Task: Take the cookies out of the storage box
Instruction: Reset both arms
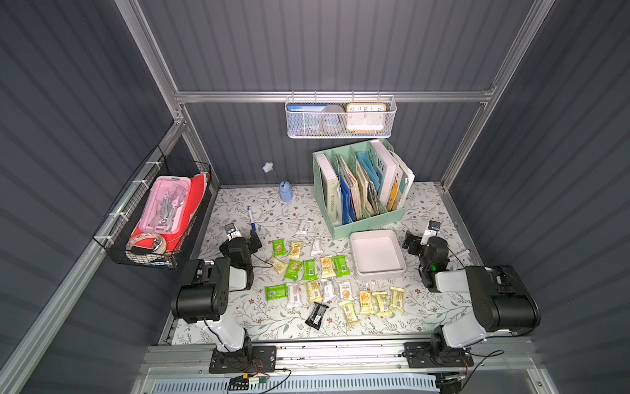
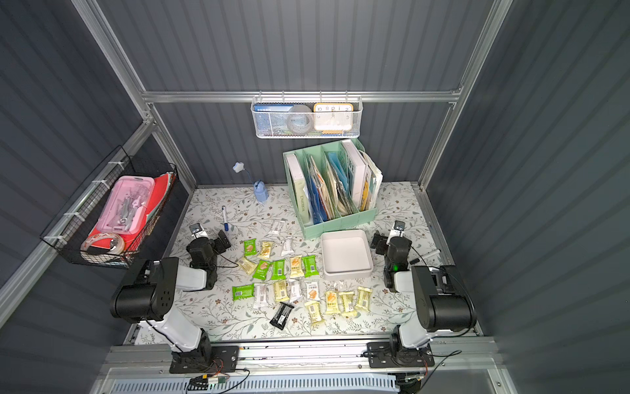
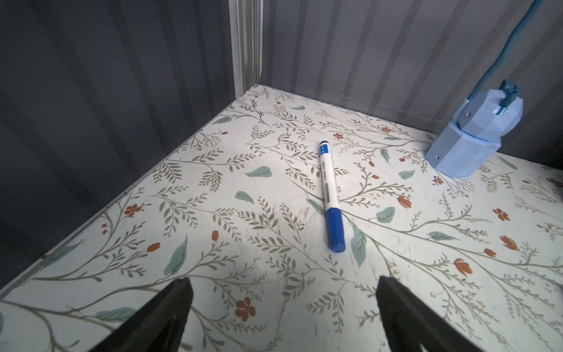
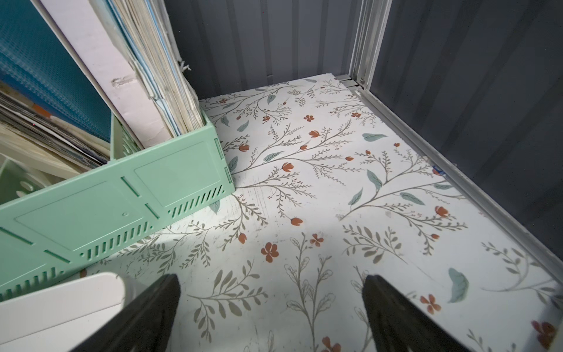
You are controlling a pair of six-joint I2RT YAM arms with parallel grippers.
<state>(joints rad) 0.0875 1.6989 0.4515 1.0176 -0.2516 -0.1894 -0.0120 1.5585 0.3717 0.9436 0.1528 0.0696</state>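
Note:
The cookies [image 1: 310,269] [image 2: 279,269] lie spread over the floral table: several green, pale yellow and silvery packets and one black one [image 1: 316,315]. The storage box [image 1: 376,252] [image 2: 346,254], a shallow white tray, stands to their right with nothing in it. Its corner [image 4: 61,304] shows in the right wrist view. My left gripper [image 1: 254,238] [image 3: 283,283] hangs open over bare table left of the packets. My right gripper [image 1: 410,240] [image 4: 271,280] is open just right of the box, holding nothing.
A mint-green file organiser [image 1: 361,191] [image 4: 122,195] stands behind the box. A blue marker [image 1: 251,220] [image 3: 330,195] and a blue lamp base [image 1: 285,192] [image 3: 469,137] lie ahead of the left gripper. A black wire basket [image 1: 153,218] hangs on the left wall, a white mesh basket [image 1: 341,117] at the back.

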